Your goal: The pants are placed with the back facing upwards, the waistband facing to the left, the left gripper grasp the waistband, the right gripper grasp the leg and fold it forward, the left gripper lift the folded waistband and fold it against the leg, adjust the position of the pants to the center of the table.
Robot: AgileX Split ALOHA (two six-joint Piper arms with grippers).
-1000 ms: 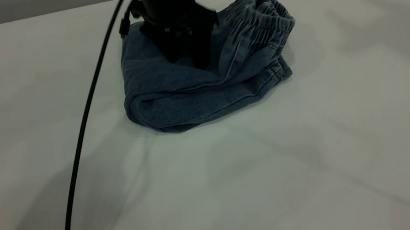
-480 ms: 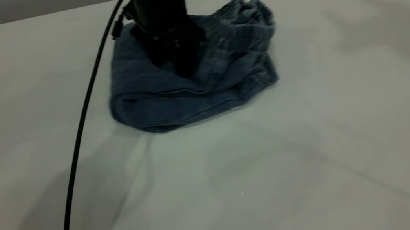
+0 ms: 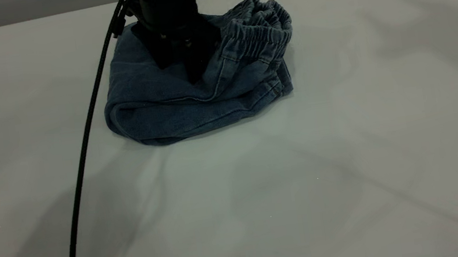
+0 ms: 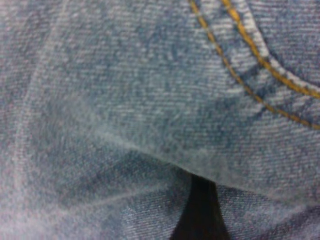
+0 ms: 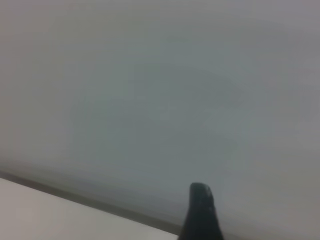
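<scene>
The pants [image 3: 173, 109] lie folded into a thick blue denim bundle at the far middle of the table [image 3: 264, 194]. The ruched waistband [image 3: 258, 31] is bunched on top at the bundle's right end. My left gripper [image 3: 195, 77] comes down from above onto the bundle's upper layer, shut on a pucker of the pants. In the left wrist view, denim [image 4: 150, 100] with orange stitching fills the picture over one dark fingertip [image 4: 200, 215]. I cannot tell the leg apart within the folded layers. The right gripper [image 5: 200, 215] shows only in its own wrist view, above bare table.
A thin black cable [image 3: 82, 156] hangs from the left arm and runs down across the table's left half to the near edge. The table's far edge lies just behind the bundle.
The left gripper has slid to the left and dragged the folded pants with it across the table. The waistband has settled lower on top of the bundle.
</scene>
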